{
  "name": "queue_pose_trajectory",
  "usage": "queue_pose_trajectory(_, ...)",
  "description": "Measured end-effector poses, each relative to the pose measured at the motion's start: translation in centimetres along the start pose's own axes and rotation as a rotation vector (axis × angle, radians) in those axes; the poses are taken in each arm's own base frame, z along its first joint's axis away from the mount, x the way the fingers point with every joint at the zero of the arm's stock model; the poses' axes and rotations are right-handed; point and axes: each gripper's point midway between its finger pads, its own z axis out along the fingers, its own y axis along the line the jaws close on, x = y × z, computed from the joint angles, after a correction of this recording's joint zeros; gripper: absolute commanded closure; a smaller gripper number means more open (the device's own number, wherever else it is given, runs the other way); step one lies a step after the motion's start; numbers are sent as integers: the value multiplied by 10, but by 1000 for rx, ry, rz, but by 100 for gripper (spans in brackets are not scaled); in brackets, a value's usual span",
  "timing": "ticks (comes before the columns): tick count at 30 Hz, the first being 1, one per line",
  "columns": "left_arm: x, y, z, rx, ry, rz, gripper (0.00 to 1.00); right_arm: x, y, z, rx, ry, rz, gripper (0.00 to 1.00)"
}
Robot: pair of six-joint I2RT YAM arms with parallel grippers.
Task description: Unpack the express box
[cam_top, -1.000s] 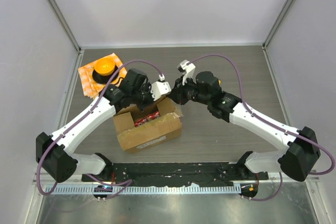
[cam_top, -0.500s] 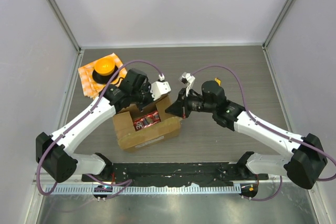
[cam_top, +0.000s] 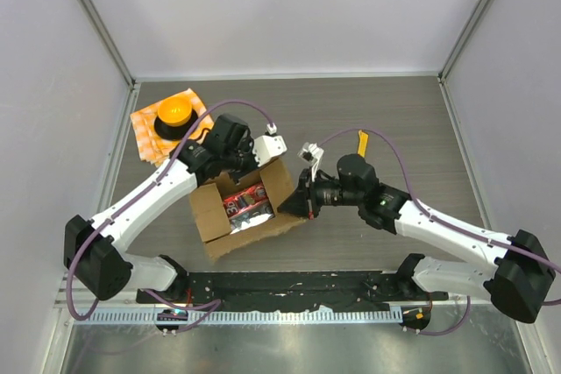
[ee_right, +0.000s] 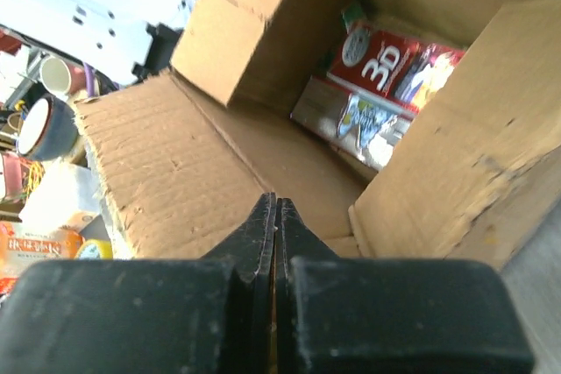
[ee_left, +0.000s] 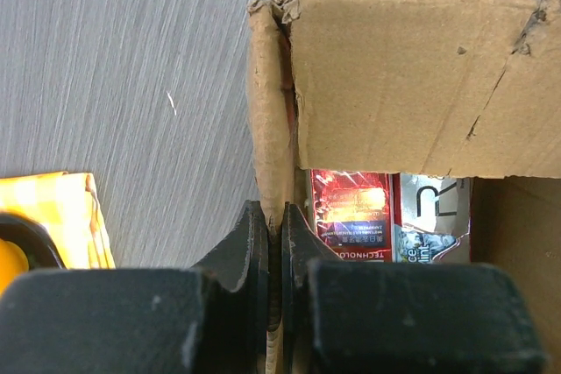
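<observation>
Express box edge in left gripper

overhead view looking down on whole desk, both wrist views close against the express box, all sharing its inside

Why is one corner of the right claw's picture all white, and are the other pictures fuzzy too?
Right wrist view: the top-left corner is washed out by bright light, and the right claw looks dark and soft. Left wrist view: the left claw is dark too, while the shiny packet in the express box glints. Top view: even light, sharp.
</observation>
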Motion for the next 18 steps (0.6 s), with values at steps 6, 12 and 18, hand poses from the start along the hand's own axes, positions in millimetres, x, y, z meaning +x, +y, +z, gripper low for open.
queue_pose_trajectory(6, -1, 1, 4, -1, -2, 1, 99, 29, -1, 9, 83, 30, -49, 97)
queue_pose_trajectory(12, -1, 1, 8, 4, 3, -3, 99, 26, -4, 16, 248, -16, -182, 94)
queue_pose_trajectory(18, -1, 1, 9, 2, 2, -14, 98, 29, -5, 29, 468, -15, -367, 76)
